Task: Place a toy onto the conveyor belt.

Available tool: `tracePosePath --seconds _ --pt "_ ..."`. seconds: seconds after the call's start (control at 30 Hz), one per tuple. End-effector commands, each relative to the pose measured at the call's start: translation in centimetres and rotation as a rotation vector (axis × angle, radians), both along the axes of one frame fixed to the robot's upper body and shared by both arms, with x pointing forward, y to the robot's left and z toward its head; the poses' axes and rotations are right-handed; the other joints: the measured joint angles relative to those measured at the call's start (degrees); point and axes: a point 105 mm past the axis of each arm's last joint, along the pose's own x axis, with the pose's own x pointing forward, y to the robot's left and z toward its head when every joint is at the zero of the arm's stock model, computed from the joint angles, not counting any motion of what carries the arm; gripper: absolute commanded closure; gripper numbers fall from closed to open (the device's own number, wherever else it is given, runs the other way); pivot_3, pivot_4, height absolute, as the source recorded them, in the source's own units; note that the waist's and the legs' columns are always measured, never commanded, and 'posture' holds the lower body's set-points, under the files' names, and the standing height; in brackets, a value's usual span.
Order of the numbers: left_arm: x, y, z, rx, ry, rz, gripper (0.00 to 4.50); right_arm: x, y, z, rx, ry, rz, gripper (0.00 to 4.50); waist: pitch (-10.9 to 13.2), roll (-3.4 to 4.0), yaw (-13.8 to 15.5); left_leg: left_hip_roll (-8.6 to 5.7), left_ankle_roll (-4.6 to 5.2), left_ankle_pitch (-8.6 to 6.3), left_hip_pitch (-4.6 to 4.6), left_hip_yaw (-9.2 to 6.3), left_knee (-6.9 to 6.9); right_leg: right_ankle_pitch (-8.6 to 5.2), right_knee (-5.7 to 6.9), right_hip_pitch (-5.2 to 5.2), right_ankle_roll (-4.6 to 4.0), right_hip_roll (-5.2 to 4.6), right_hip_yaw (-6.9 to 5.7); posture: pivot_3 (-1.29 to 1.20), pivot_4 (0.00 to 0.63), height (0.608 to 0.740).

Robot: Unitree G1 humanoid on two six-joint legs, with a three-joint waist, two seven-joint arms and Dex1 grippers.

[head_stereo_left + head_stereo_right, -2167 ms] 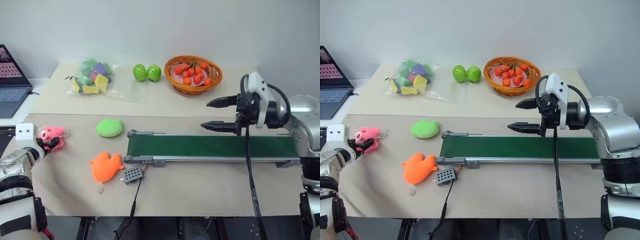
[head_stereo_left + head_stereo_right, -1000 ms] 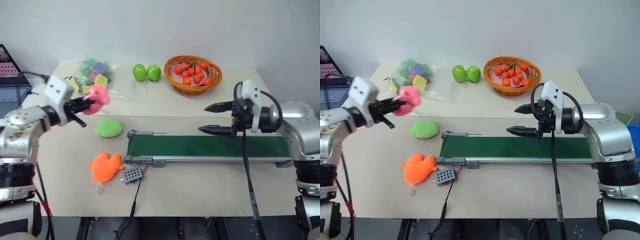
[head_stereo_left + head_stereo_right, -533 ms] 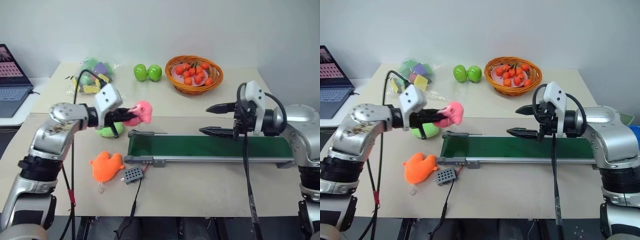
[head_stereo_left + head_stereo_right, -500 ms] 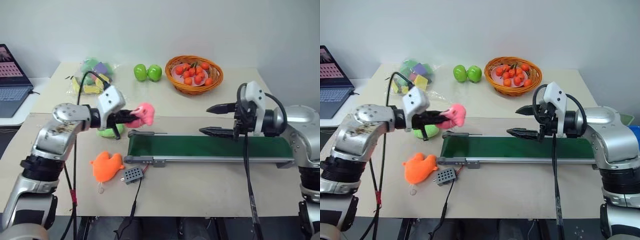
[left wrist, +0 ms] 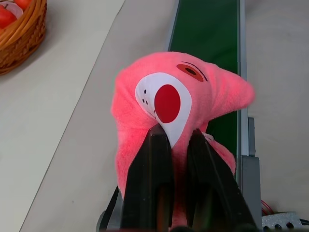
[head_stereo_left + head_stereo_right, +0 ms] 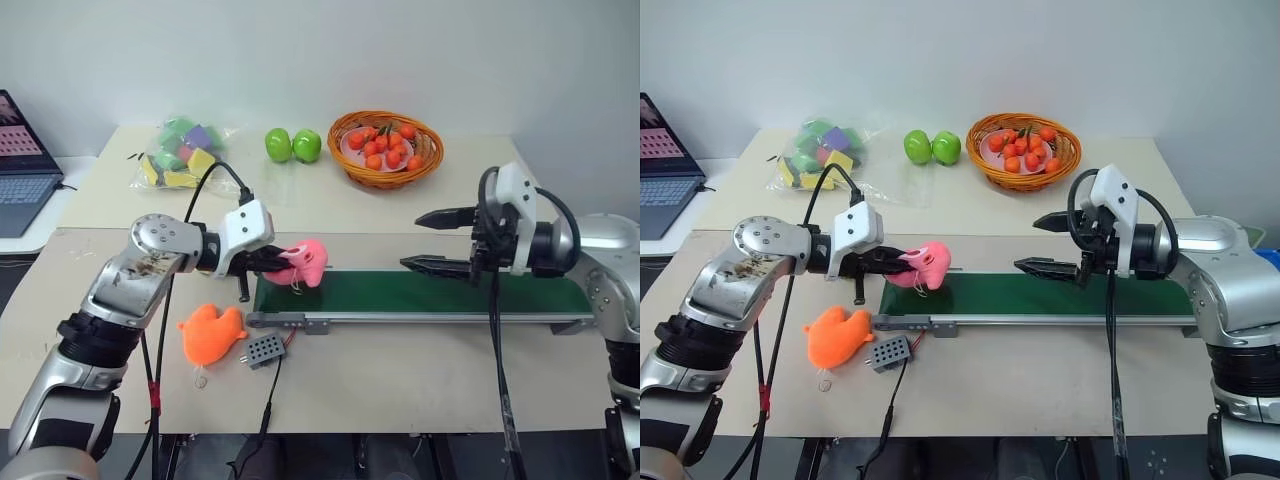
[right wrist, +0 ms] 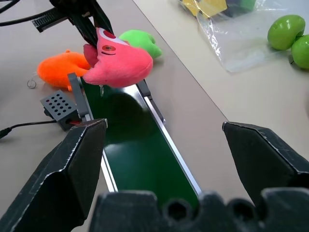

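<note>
The toy [image 6: 306, 262], a small pink plush with a white-and-red face patch, hangs just over the left end of the conveyor belt [image 6: 430, 292]. My left gripper [image 6: 284, 261] is shut on it from the left, its black fingers [image 5: 157, 164] pinching the plush beside its face patch. The wrist view shows the toy [image 5: 174, 101] with the dark-green belt [image 5: 207, 29] running away behind it. My right gripper [image 6: 411, 239] stands open above the belt's middle, pointing left, with nothing between its fingers. From its wrist view the toy [image 7: 118, 60] casts a shadow on the belt [image 7: 140, 159].
An orange fish plush [image 6: 210, 333] and the grey control box [image 6: 264, 350] lie in front of the belt's left end. A lime-green plush [image 7: 140, 41] sits behind my left gripper. At the back are a bag of foam blocks [image 6: 185, 155], two green apples [image 6: 293, 145], a fruit basket [image 6: 388, 148] and a laptop [image 6: 20, 165].
My left gripper has carried the pink toy up and rightward, from the table's left edge to the belt's left end. The right gripper has stayed put, still open.
</note>
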Motion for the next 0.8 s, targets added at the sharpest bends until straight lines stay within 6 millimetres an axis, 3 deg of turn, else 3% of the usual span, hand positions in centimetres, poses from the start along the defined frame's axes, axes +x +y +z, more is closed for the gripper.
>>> tracePosePath --seconds 0.03,0.3,0.47,0.8 --pt "-0.6 -0.5 0.1 0.013 -0.012 -0.041 4.45 -0.7 -0.2 1.7 0.002 -0.058 0.011 0.0 0.0 0.0 0.0 0.0 0.0 0.0 0.0 0.0 0.0 0.0 0.0 0.0 0.0 0.0 0.0 0.0 0.15 0.738" --pt "-0.9 -0.8 -0.2 0.016 -0.006 -0.057 1.54 -0.8 0.3 1.7 -0.021 -0.053 0.041 0.0 0.0 0.0 0.0 0.0 0.0 0.0 0.0 0.0 0.01 0.0 0.0 0.0 0.0 0.0 0.0 0.0 0.15 0.738" --pt "-0.6 -1.0 1.0 -0.038 -0.007 -0.041 0.01 -0.8 0.1 1.8 -0.028 -0.053 0.044 0.0 0.0 0.0 0.0 0.0 0.0 0.0 0.0 0.0 0.01 0.0 0.0 0.0 0.0 0.0 0.0 0.0 0.15 0.738" --pt "-0.5 -1.6 3.3 -0.126 -0.015 -0.019 0.01 -0.6 0.1 1.8 -0.034 -0.054 0.051 0.0 0.0 0.0 0.0 0.0 0.01 -0.01 0.0 -0.01 0.03 0.0 0.0 0.01 0.0 0.0 0.0 0.0 0.15 0.738"
